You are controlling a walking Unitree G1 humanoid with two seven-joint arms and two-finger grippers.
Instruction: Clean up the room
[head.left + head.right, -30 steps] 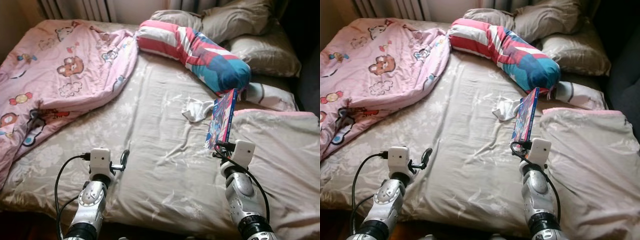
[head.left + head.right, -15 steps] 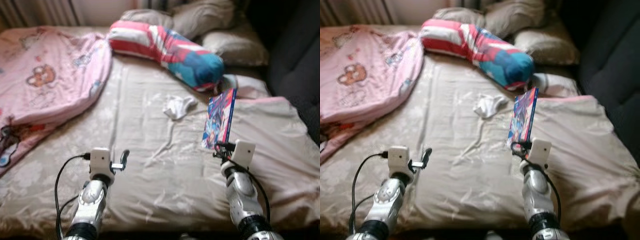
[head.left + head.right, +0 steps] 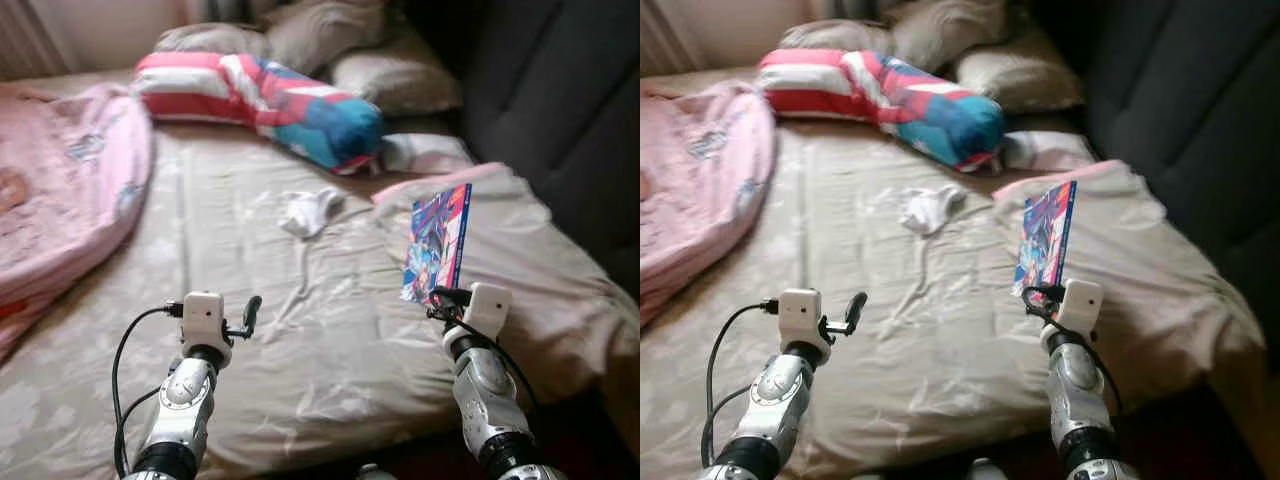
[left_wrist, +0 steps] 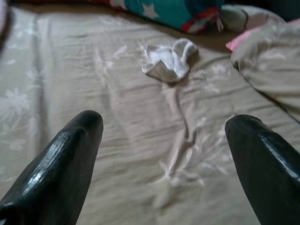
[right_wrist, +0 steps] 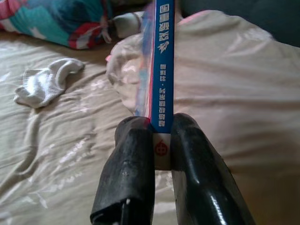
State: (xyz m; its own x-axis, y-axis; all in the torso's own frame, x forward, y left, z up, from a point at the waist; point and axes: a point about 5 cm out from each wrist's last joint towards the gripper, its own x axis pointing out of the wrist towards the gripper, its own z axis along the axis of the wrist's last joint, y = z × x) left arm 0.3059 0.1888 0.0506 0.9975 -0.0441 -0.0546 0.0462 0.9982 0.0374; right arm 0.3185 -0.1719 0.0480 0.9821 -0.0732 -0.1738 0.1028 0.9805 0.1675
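I see my right gripper [image 5: 161, 140] clamped on one book [image 3: 437, 243], blue spine lettered white; left gripper [image 4: 164, 140] wide open, empty, short of one sock [image 4: 168, 60].

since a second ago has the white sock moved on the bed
No. The white sock still lies just below the striped pillow; only the camera turned.

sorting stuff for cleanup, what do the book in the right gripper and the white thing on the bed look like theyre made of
The book, clamped in the right gripper: looks like paper with a glossy printed cover, judging by its thin stiff spine and sheen. The white sock: soft knit fabric, probably cotton, crumpled and limp on the bed sheet.
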